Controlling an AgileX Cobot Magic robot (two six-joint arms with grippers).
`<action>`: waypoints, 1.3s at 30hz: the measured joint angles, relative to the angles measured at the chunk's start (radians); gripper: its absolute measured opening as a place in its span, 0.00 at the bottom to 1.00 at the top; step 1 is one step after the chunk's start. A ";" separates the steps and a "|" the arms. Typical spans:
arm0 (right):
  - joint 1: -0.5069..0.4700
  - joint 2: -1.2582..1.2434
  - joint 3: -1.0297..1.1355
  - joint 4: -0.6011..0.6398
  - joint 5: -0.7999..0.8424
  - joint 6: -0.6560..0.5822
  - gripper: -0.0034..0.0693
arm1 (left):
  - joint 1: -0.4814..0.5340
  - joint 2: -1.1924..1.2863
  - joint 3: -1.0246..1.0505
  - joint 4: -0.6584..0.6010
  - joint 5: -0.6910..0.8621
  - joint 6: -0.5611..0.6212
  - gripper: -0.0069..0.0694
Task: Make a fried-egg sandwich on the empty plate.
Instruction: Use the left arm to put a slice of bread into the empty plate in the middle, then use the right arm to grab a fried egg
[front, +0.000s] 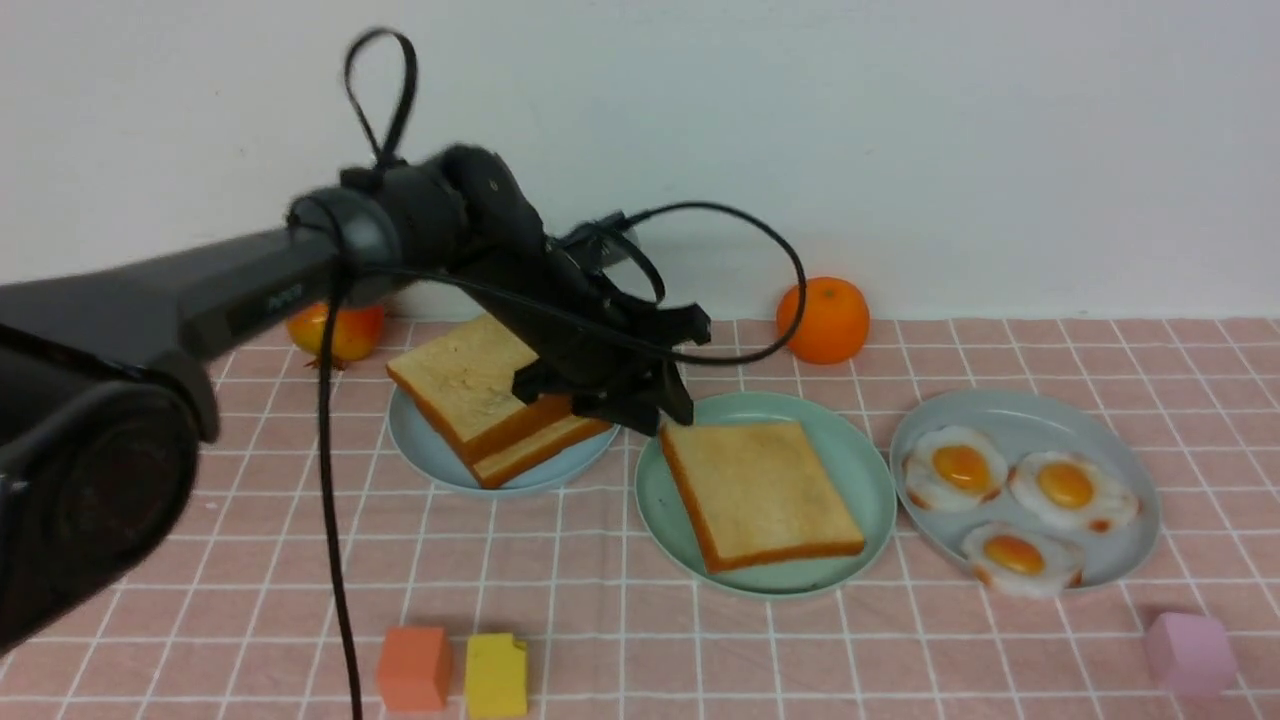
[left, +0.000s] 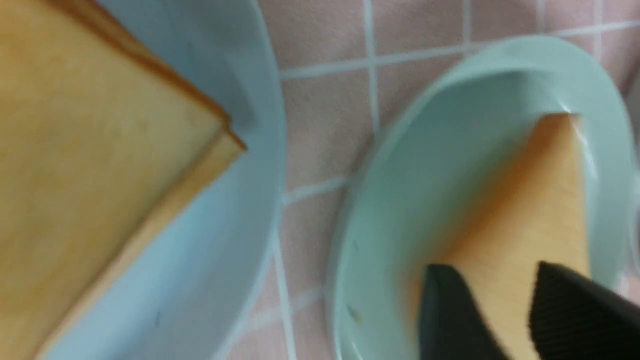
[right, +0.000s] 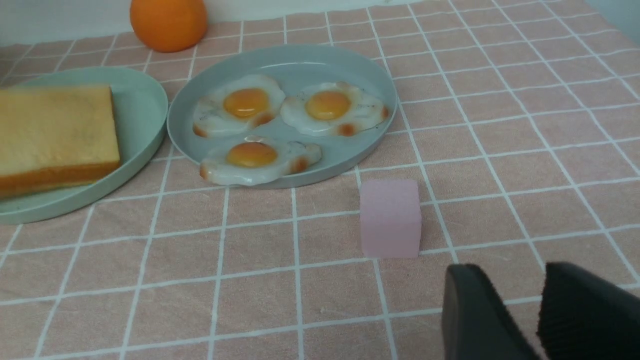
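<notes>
A slice of toy toast (front: 765, 495) is lying on the mint-green plate (front: 760, 582), tilting slightly, while the robot's left gripper (front: 665, 415) is hovering at its far left corner. A finger snagging that corner during withdrawal could drag the bread askew or off the rim, likely leaving a fried egg (front: 1020, 555) without a level base. The left gripper is standing parted, its fingertips showing a gap over the bread, apparently gripping nothing; whether they are touching the crust, one cannot tell. The right gripper (right: 517, 295) is waiting partly open near a pink block (right: 390, 218), holding nothing visible.
</notes>
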 joint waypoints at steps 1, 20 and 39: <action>0.000 0.000 0.000 0.000 0.000 0.000 0.38 | 0.006 -0.021 0.000 0.011 0.024 -0.007 0.59; 0.000 0.000 0.002 -0.037 -0.027 0.000 0.38 | 0.266 -0.687 0.000 0.218 0.311 0.027 0.50; 0.025 0.022 -0.137 0.214 -0.322 0.250 0.38 | 0.269 -1.352 0.842 -0.028 -0.011 0.426 0.11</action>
